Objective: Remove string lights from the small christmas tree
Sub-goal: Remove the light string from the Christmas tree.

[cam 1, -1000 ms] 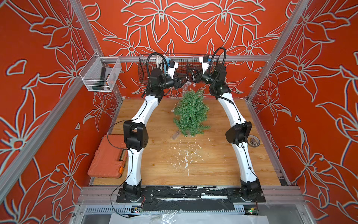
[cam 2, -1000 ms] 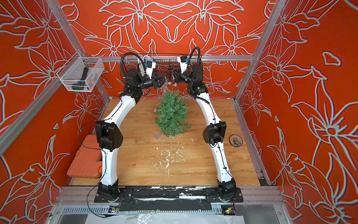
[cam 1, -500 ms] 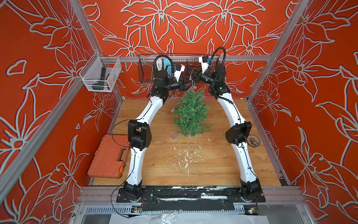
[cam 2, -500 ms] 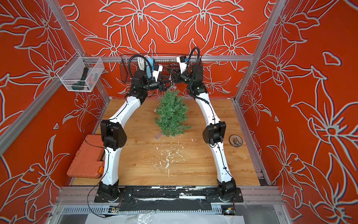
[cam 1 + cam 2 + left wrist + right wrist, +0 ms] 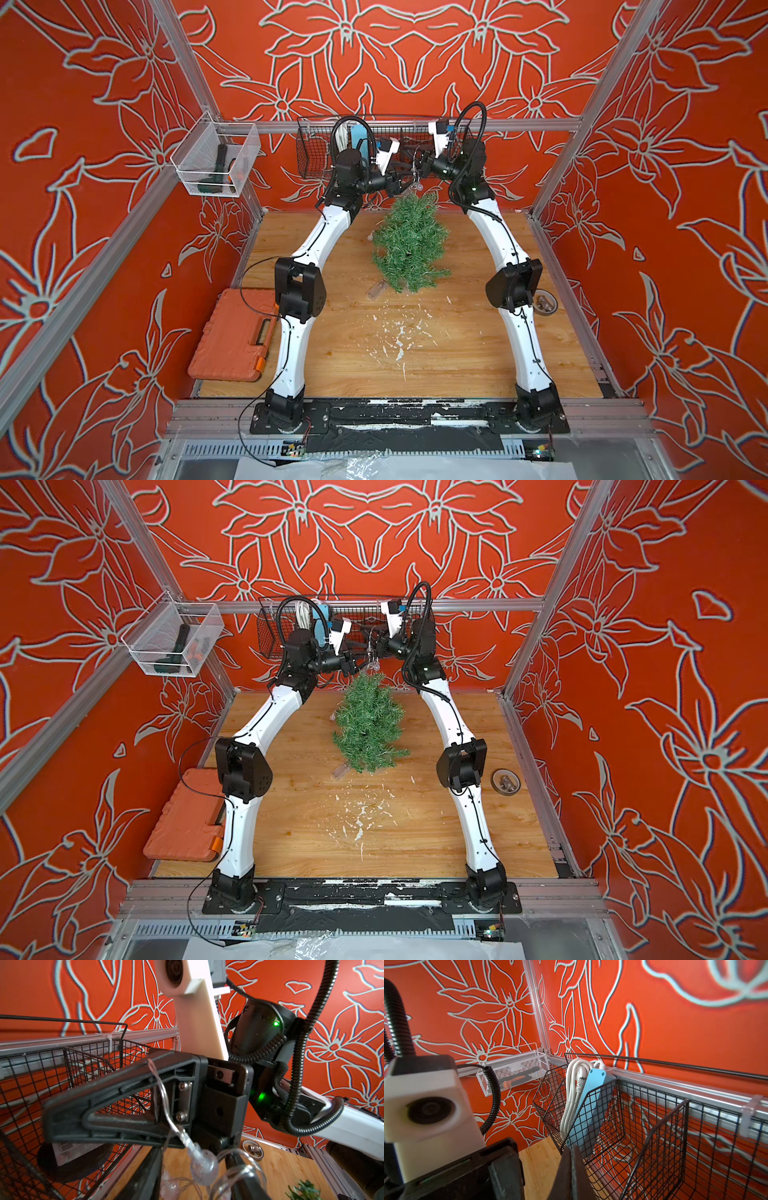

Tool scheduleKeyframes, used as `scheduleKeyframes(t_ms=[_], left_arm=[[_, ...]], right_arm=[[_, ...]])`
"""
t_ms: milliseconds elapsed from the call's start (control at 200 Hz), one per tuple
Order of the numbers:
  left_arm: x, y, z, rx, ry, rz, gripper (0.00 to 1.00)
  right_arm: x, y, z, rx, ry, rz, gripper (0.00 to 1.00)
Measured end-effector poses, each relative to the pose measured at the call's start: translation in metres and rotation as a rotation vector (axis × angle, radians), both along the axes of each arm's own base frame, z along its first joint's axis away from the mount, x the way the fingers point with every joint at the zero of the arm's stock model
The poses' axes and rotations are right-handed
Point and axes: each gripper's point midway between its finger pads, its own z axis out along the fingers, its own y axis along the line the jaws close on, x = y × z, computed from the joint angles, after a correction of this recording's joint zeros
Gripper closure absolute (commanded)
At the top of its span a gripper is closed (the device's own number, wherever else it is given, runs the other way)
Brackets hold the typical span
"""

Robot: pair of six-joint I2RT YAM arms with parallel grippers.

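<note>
The right gripper [image 5: 571, 1169], jaws pressed together, pinches the thin silvery wire of the clear-bulbed string lights [image 5: 202, 1164], which hang just above the tip of the small green bristly christmas tree [image 5: 409, 245] on the wooden table [image 5: 457, 353]. The left gripper [image 5: 195, 1182] stands half open, bulbs dangling between its 2 fingers.

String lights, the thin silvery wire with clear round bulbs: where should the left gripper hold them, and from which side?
Probably the bare wire between two bulbs of the string lights, just below the shut right gripper. Come level from the robot's left: the strand hangs straight down there, and round bulbs could slip.
</note>
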Motion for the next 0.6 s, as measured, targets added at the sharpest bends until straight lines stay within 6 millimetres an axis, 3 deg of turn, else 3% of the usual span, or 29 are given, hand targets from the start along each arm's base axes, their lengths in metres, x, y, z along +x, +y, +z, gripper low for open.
scheduleKeyframes(t_ms=[215,340,465,600], left_arm=[[0.006,0.012,-0.006,-0.001,0.026,0.035,0.43],[0.016,0.022,-0.019,0.0,0.067,0.076,0.41],[0.019,0.027,-0.019,-0.011,0.081,0.087,0.4],[0.017,0.024,-0.014,-0.027,0.075,0.079,0.4]], right_arm=[[-0.005,-0.002,0.01,0.001,-0.02,-0.006,1.0],[-0.025,0.005,0.034,0.017,-0.063,0.022,1.0],[-0.046,0.013,0.056,0.039,-0.108,0.06,1.0],[-0.058,0.022,0.063,0.046,-0.124,0.093,1.0]])
